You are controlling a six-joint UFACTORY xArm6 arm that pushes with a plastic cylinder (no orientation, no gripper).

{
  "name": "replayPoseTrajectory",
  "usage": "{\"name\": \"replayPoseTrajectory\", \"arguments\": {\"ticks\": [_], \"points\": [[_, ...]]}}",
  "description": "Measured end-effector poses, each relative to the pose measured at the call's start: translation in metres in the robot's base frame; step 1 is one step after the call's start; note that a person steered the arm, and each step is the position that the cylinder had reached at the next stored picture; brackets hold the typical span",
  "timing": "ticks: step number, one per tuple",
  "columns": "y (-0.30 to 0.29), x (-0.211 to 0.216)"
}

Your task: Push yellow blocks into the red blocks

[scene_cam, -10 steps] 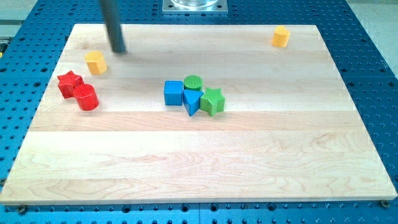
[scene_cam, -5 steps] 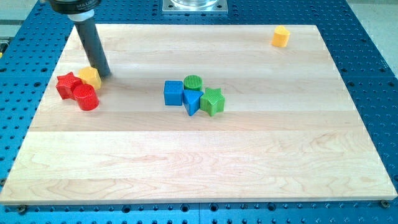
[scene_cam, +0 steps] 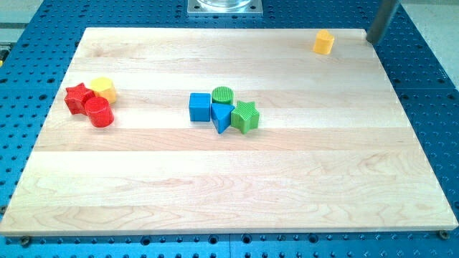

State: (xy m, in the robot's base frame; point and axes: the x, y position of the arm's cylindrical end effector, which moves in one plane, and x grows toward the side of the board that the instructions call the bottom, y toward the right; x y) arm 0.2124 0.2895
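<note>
Nearest the view's bottom, the wooden tabletop lay bare, a pale board resting on a blue perforated base.

Farther up, near the middle, four blocks sat packed together: a blue cube on the view's left, a blue triangle just to its right, a green star touching the triangle on the view's right, and a green cylinder behind the triangle.

At about the same depth, toward the view's left edge, sat a second cluster. A red cylinder was nearest, a red star was behind it to the left, and a yellow block, roughly hexagonal, sat behind and to the right, pressed against both red ones.

Farthest away, near the view's top right corner of the board, a second yellow block stood alone, well apart from the red blocks and every other piece.

Just beyond that corner, to the right of this yellow block and not touching it, my tip stood at the board's edge, its dark rod running up out of the view.

No claw was fitted to this arm, so it had no opening or closing to report.
</note>
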Motion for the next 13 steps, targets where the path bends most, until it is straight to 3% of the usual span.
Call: {"name": "replayPoseTrajectory", "arguments": {"ticks": [1,2,3,4,6,7,8,9,11,13], "points": [[-0.135,0.014],[-0.239,0.061],[-0.176,0.014],[-0.131,0.034],[-0.234,0.085],[-0.149,0.082],[-0.177,0.100],[-0.270,0.108],[-0.232,0.136],[-0.322,0.161]]}}
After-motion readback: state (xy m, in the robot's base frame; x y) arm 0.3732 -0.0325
